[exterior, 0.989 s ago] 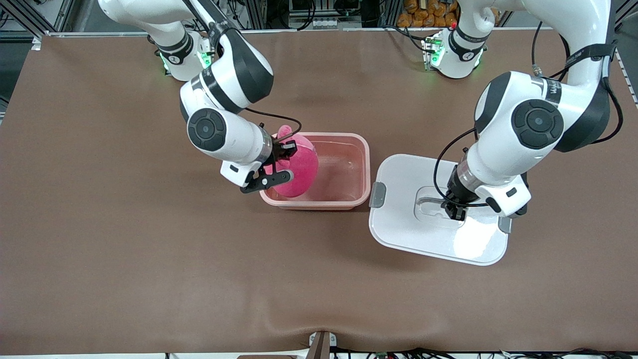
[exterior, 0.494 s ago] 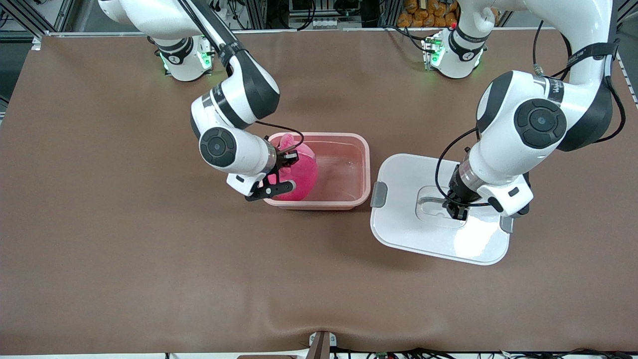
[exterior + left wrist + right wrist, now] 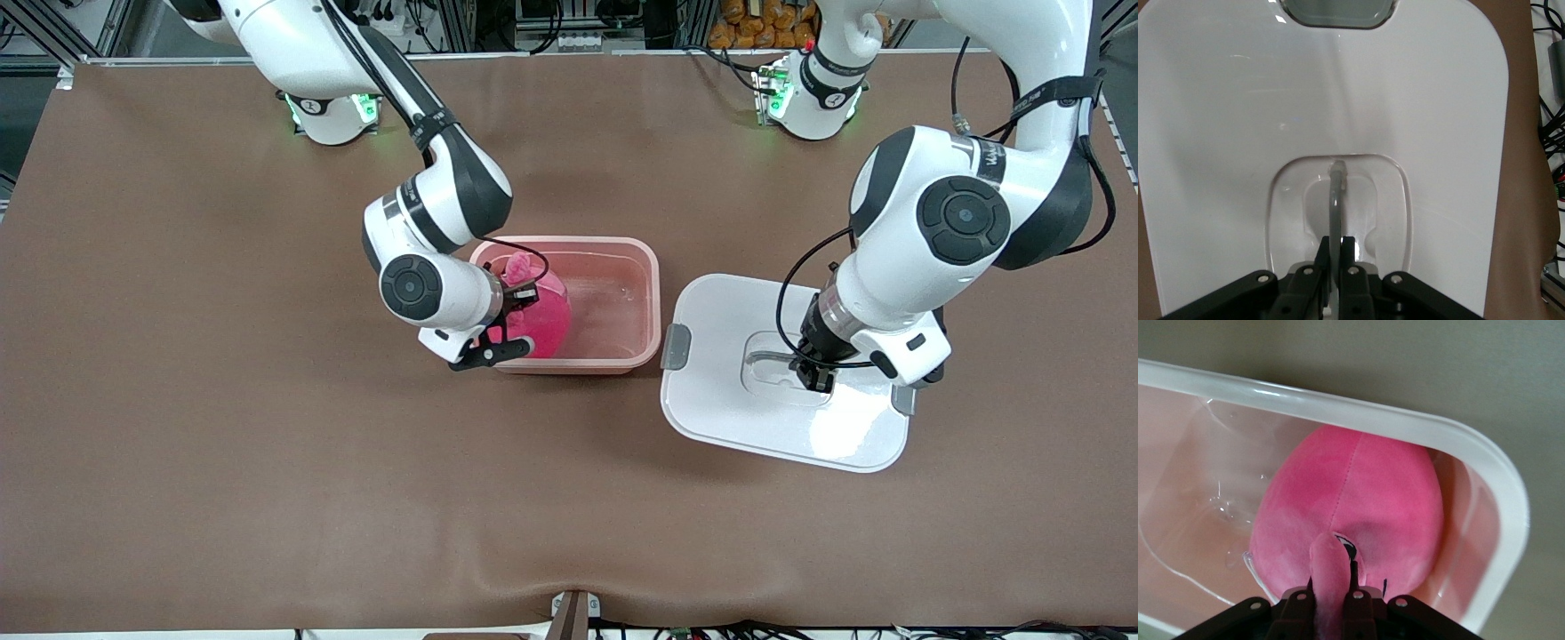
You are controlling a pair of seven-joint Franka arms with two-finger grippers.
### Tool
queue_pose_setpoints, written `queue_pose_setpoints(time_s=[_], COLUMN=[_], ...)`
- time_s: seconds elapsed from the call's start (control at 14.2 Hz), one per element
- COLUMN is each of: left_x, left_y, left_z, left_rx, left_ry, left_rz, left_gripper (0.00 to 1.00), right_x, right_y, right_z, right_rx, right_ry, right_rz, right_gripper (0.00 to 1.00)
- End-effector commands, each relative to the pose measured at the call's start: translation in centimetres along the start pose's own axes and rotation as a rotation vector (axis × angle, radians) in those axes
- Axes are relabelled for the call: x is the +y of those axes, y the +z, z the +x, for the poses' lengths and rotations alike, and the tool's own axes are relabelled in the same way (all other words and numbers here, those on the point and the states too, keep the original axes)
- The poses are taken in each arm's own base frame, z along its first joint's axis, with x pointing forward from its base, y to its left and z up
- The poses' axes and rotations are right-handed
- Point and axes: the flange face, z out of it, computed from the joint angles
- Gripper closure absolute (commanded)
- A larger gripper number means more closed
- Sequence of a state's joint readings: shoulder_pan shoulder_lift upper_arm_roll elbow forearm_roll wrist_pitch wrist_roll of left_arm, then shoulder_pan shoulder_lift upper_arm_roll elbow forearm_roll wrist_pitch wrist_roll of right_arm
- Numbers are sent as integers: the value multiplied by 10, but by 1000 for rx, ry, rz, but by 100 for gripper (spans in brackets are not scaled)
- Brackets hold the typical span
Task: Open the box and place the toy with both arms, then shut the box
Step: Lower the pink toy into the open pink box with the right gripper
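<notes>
While a brown table (image 3: 222, 427) fills the frame, two white arms reach down from its top edge. Right of centre is the white lid (image 3: 729, 400), held up in the air beside the open pink box (image 3: 636, 293) at centre. The left gripper (image 3: 813, 378) is clenched on the lid's clear handle (image 3: 1335, 200). The right gripper (image 3: 516, 298) pinches an ear flap (image 3: 1327, 567) of the pink toy (image 3: 542, 324), which sits inside the box at the end toward the right arm's side.
</notes>
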State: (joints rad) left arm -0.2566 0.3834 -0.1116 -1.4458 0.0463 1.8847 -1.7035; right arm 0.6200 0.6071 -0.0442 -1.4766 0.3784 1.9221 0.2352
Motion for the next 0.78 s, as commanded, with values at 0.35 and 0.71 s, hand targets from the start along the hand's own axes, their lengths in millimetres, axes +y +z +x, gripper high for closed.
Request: queue_pose_setpoints(time_s=[0.35, 0.71], left_x=[-8, -8], left_y=[-10, -9], left_z=[2, 2], left_rx=[3, 3], left_ry=[22, 30], left_rz=[1, 3], left_gripper=[100, 100], right_x=[-61, -89], right_y=[38, 96], right_z=[0, 5], right_rx=[119, 227], right_ry=[11, -31], right_rz=[32, 39], right_gripper=[100, 100])
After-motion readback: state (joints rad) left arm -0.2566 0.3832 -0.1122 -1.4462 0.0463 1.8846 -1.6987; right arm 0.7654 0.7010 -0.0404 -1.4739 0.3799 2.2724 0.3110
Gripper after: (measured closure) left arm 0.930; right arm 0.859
